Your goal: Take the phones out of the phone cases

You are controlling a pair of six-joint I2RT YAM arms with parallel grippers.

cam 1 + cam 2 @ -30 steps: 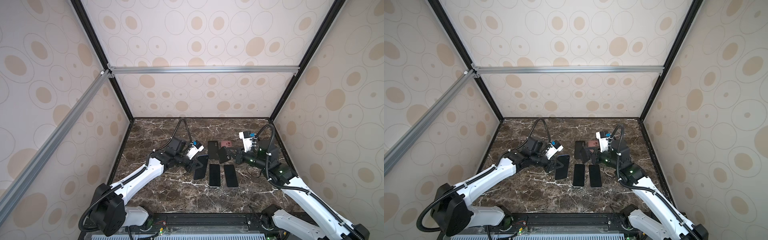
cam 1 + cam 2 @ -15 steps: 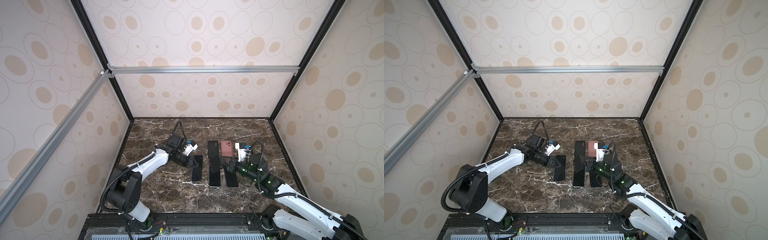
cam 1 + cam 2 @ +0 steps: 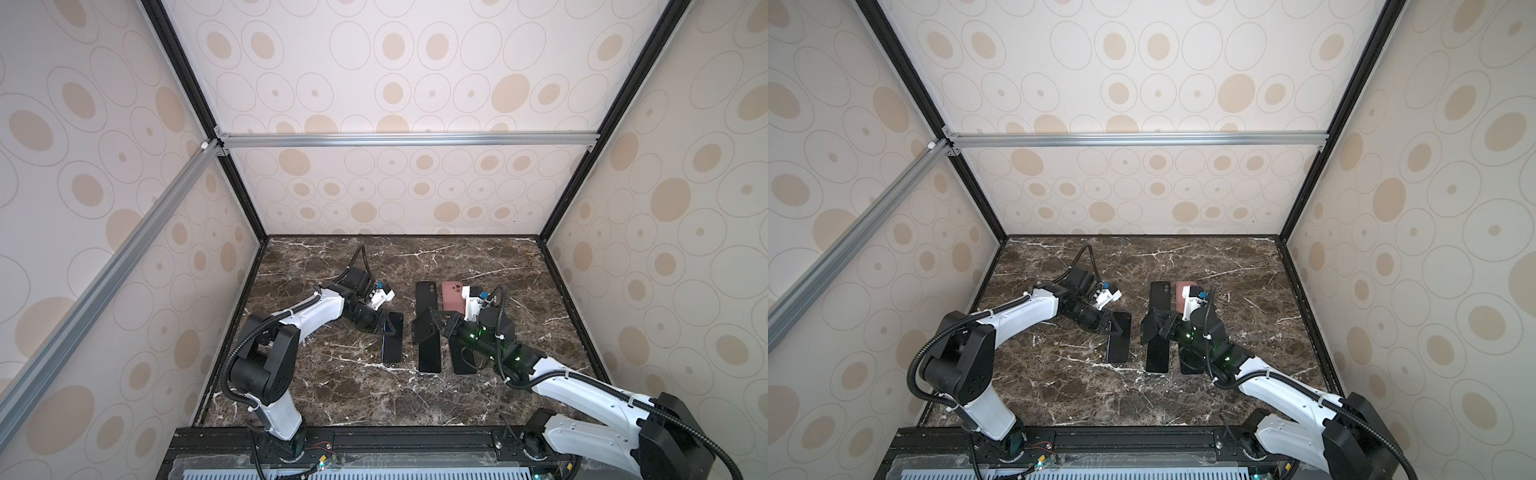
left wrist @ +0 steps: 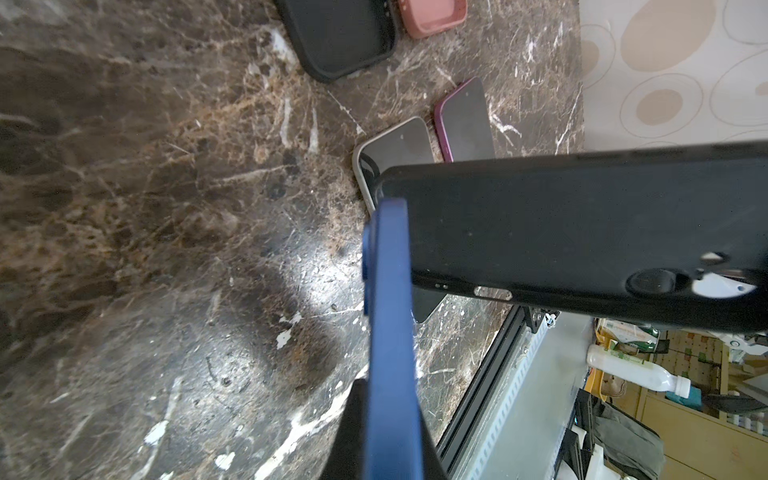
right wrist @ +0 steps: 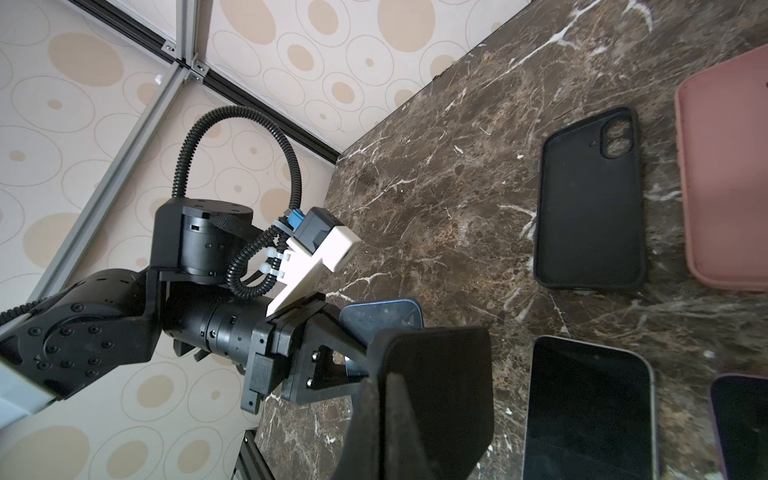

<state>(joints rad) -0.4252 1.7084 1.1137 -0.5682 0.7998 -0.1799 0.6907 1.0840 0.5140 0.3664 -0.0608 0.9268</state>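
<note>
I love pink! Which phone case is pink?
The pink case, rightmost at the back. The flat black case beside it and the held black case in the right gripper aren't pink.

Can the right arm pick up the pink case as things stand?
Probably not yet. The pink case lies uncovered close by the right gripper, but that gripper is shut on a black case and must release it first.

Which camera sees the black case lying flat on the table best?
The right wrist view: the black case lies whole and close, its camera hole clear. Both top views show it small and far. The left wrist view catches only one end.
</note>
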